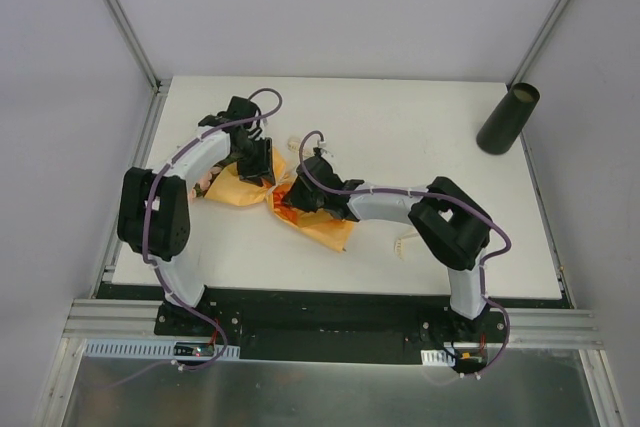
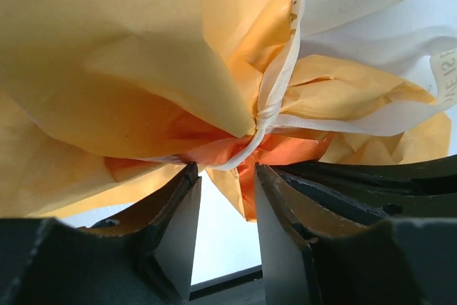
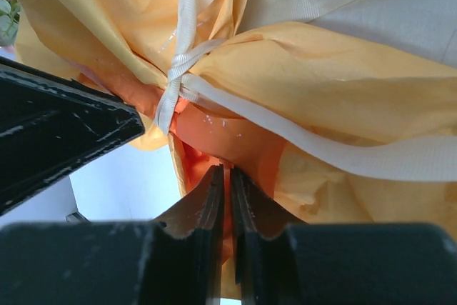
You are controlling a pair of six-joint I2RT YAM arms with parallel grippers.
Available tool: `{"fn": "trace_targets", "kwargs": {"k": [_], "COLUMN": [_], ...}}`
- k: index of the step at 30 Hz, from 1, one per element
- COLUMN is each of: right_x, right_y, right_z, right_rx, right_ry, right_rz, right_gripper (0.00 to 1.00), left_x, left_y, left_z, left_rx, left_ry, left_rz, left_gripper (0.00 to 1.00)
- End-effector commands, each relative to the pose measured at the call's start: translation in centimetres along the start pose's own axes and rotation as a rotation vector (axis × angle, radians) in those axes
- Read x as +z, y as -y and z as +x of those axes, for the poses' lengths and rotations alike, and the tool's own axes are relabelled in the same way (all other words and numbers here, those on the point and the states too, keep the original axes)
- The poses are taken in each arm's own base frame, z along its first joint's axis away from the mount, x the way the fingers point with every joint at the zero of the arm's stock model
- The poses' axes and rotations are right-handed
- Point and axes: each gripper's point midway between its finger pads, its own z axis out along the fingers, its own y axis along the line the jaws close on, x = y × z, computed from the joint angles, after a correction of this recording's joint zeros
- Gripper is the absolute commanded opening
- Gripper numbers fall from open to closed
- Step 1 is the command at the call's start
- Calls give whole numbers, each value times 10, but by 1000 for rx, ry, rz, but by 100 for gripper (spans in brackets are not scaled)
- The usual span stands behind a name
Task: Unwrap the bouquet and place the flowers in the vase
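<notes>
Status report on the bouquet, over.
Left fingers open at ribbon knot. Right fingers shut on bouquet paper. Ribbon tied; vase apart, far right corner.

Wrap on bouquet point(image 2: 136, 69): thin crinkled paper, orange, matt, faintly translucent. Ribbon point(image 2: 277, 83): cream woven cloth, fine ribbed weave, slight sheen. Fingers point(image 2: 175, 226) of left gripper point(image 2: 226, 169): black plastic, matt, lightly scuffed. Vase point(image 1: 507, 119): dark, matt, smooth. Table point(image 1: 400, 127): white, smooth, matt. Frame rail point(image 1: 330, 327): brushed metal.

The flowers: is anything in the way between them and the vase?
Nothing sits on the bare table between the bouquet and the vase. But the bouquet's orange paper is tied shut with a cream ribbon, so that wrapping has to come off first.
</notes>
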Motion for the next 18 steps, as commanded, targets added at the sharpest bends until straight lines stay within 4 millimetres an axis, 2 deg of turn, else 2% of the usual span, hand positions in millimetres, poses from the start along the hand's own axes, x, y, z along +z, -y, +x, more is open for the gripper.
{"fn": "trace_targets", "kwargs": {"k": [1, 6, 18], "right_x": [-14, -12, -13], "right_y": [-20, -19, -17], "right_z": [-16, -15, -15], "right_rx": [27, 32, 46], "right_ry": [39, 36, 39], "right_rz": [-65, -63, -64], "right_gripper": [15, 15, 15], "left_x": [0, 8, 19], "left_y": [0, 6, 0], "left_z": [-5, 3, 11], "left_rx": [78, 123, 150], "left_ry": [1, -28, -54], "left_rz": [-31, -27, -81], "left_gripper": [38, 37, 34]}}
